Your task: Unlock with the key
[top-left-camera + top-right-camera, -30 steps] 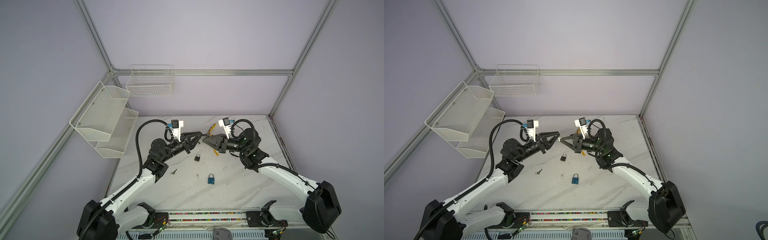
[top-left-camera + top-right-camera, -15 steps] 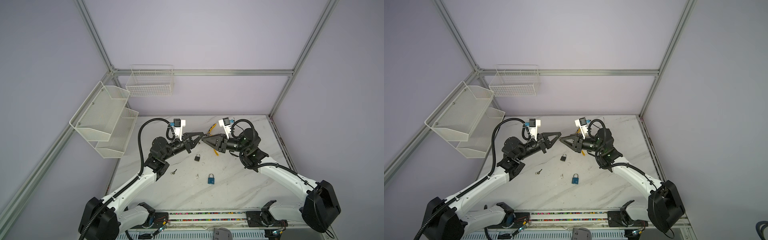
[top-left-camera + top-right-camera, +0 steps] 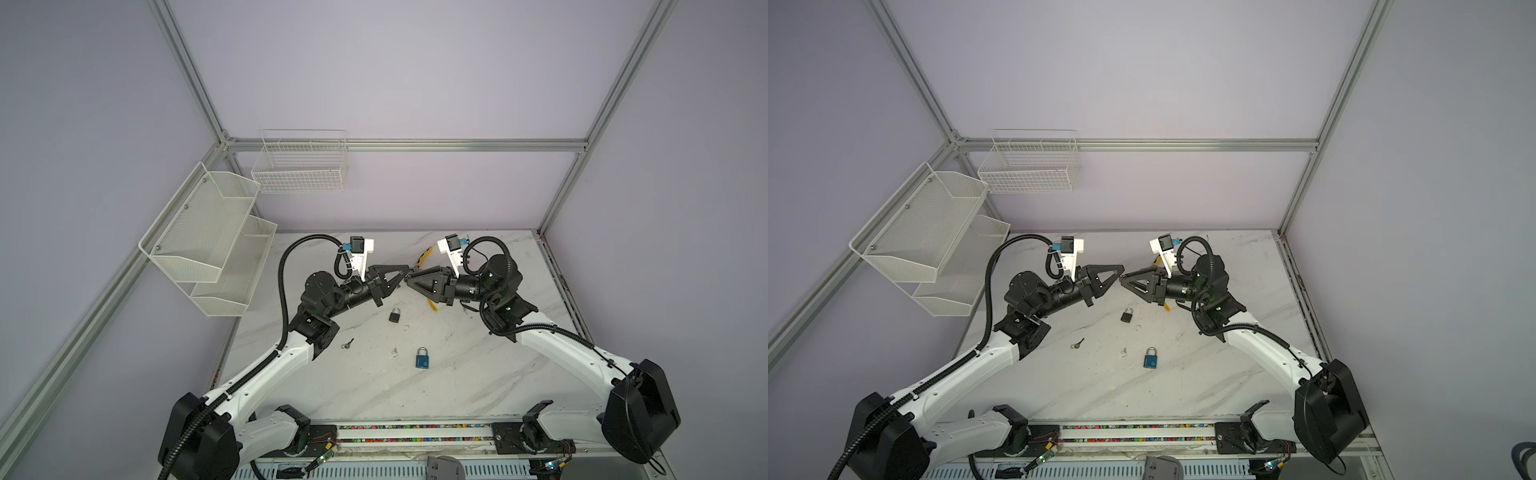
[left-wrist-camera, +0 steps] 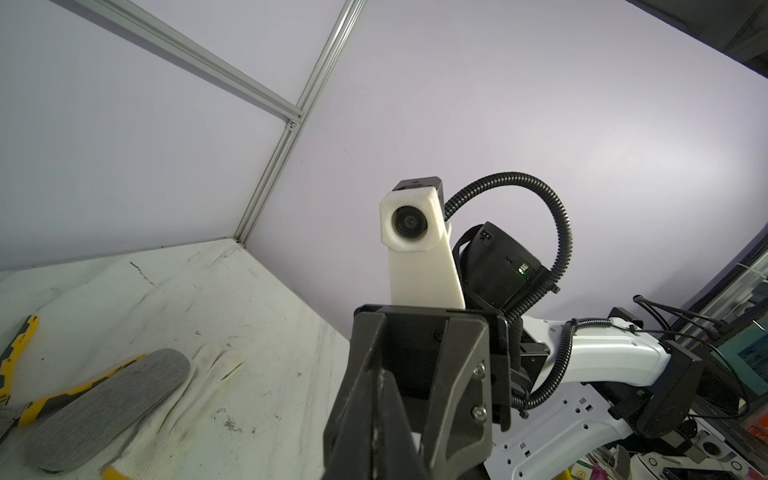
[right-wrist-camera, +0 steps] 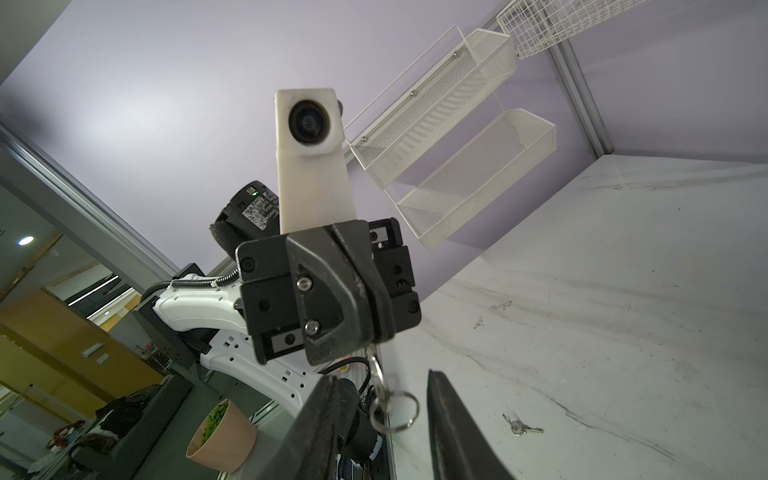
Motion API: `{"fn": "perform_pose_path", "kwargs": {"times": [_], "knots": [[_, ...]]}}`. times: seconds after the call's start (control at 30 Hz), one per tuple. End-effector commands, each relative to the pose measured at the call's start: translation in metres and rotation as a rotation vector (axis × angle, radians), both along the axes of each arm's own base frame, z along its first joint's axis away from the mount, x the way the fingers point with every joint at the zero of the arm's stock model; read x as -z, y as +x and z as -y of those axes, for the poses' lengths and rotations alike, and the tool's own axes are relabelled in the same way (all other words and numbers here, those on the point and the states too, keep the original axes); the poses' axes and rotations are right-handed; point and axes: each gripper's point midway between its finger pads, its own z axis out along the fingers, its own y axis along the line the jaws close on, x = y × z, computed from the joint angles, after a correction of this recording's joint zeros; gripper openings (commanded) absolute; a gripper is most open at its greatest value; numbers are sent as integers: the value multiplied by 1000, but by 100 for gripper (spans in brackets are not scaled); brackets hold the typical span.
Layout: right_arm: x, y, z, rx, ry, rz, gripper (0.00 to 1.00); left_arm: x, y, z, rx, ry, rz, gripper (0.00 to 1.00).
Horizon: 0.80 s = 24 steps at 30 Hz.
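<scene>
Above the middle of the marble table both grippers meet tip to tip. My left gripper [image 3: 404, 273] [image 3: 1121, 273] [image 5: 374, 343] is shut on a small silver key [image 5: 376, 365]. The key's ring [image 5: 392, 409] dangles between the spread fingers [image 5: 451, 419] of my open right gripper [image 3: 409, 279] [image 5: 386, 424], touching neither. In the left wrist view my own fingers [image 4: 379, 399] are pressed together. A black padlock [image 3: 395, 316] [image 3: 1127, 316] lies on the table below the grippers. A blue padlock [image 3: 422, 358] [image 3: 1150, 358] lies nearer the front.
A second key [image 3: 347, 343] [image 3: 1077, 343] [image 5: 519, 427] lies on the table to the left. Yellow-handled pliers [image 4: 16, 353], a grey insole [image 4: 108, 399] and a white glove [image 4: 178, 407] lie behind the right arm. White mesh shelves [image 3: 208, 245] and a wire basket [image 3: 299, 166] hang on the walls.
The right gripper has opened and let go of the key, while the left gripper has shut on it. Both arms stay tip to tip in the air.
</scene>
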Motion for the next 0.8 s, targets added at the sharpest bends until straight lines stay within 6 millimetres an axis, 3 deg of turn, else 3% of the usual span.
{"fn": "perform_pose_path", "kwargs": {"times": [0.0, 0.23, 0.43, 0.77], "knots": [[-14, -2, -2, -32, 18, 57, 35, -50, -9, -1, 22, -46, 136, 0], [-12, 0, -3, -30, 19, 56, 25, -52, -9, 0, 31, -47, 143, 0], [-16, 1, -3, -30, 33, 53, 24, -50, -9, 1, 37, -42, 142, 0], [-14, 5, -4, -17, 34, 26, 5, -52, -9, 1, 34, -24, 162, 0]]}}
